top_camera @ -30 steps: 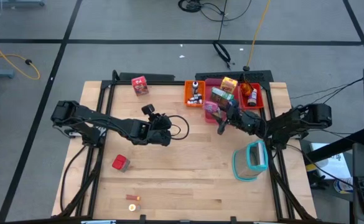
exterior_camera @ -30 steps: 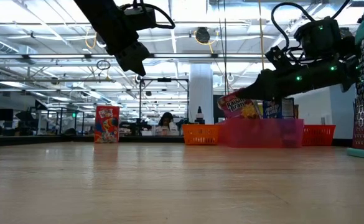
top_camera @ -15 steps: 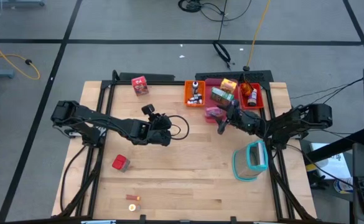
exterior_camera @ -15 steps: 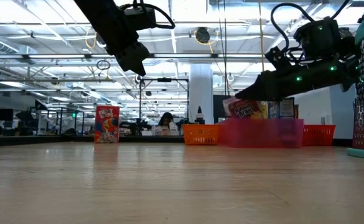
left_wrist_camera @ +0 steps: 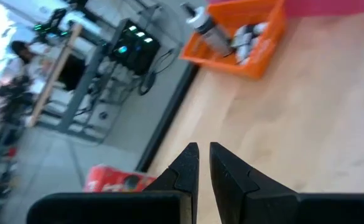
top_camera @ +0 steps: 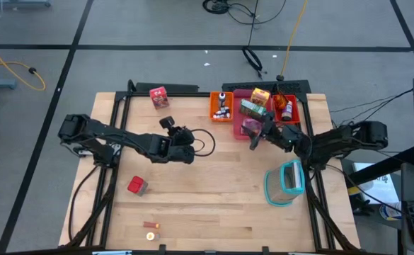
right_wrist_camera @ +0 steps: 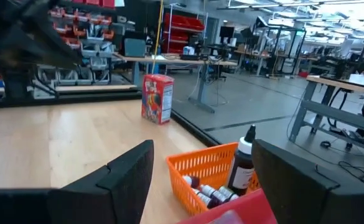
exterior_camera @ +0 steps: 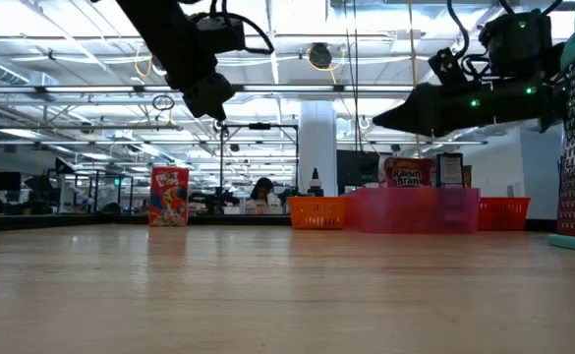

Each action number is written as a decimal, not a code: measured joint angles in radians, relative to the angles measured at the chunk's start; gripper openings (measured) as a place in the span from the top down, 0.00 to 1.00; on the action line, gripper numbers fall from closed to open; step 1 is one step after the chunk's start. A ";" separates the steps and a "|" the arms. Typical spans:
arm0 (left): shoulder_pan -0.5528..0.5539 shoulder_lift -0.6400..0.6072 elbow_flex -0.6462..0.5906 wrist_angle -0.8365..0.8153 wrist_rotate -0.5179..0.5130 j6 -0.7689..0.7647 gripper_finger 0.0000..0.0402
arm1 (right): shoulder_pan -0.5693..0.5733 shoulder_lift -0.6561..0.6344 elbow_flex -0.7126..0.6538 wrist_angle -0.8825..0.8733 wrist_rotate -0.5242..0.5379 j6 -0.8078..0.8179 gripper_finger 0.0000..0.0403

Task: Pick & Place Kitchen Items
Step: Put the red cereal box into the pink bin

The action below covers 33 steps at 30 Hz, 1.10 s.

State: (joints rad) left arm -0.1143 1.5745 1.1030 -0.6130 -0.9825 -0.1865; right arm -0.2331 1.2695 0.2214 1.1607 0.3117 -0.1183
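My right gripper (top_camera: 255,142) (exterior_camera: 377,122) hangs open above the near edge of the pink tray (exterior_camera: 415,208), holding nothing. A Raisin Bran carton (exterior_camera: 402,173) stands upright in that tray beside a yellow carton (top_camera: 260,95) and a green one (top_camera: 252,108). My left gripper (top_camera: 166,122) (left_wrist_camera: 203,150) hovers shut over the table's middle, high above the wood. A red carton (top_camera: 158,97) (right_wrist_camera: 157,98) stands on its base near the far edge. A red cube (top_camera: 136,185) and small orange bits (top_camera: 151,227) lie at the near left.
An orange tray (top_camera: 221,106) (right_wrist_camera: 210,174) holds small dark-capped bottles. A red tray (top_camera: 286,110) with a bottle sits right of the pink one. A teal-rimmed clear container (top_camera: 286,182) stands at the near right. Bare wood lies between the arms.
My right gripper has let go of the Raisin Bran carton and risen clear of the pink tray. The carton, held tilted above the tray a second ago, now stands upright inside it.
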 joint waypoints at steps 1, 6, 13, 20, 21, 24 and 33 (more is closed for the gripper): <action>0.009 0.000 0.000 -0.016 -0.014 -0.008 0.90 | 0.004 -0.009 0.000 -0.006 0.000 0.002 0.35; 0.083 -0.025 0.000 -0.156 -0.047 -0.101 0.90 | 0.033 -0.036 0.000 -0.052 -0.002 0.001 0.34; 0.280 -0.095 0.000 -0.255 0.075 -0.123 0.89 | 0.068 -0.037 0.000 -0.048 -0.002 0.001 0.36; 0.461 -0.106 0.000 -0.240 0.157 0.010 0.68 | 0.093 -0.037 0.000 -0.043 -0.001 0.001 0.36; 0.483 -0.106 0.000 -0.232 0.162 0.026 0.64 | 0.095 -0.037 0.000 -0.044 -0.001 0.001 0.36; 0.549 -0.106 0.000 -0.174 0.236 0.086 0.51 | 0.098 -0.037 0.000 -0.043 -0.001 0.000 0.36; 0.753 -0.105 0.000 -0.013 0.522 0.368 0.30 | 0.098 -0.036 0.000 -0.035 -0.002 -0.002 0.37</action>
State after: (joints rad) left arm 0.6385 1.4693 1.1034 -0.6255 -0.4604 0.1820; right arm -0.1352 1.2331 0.2214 1.1255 0.3099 -0.1204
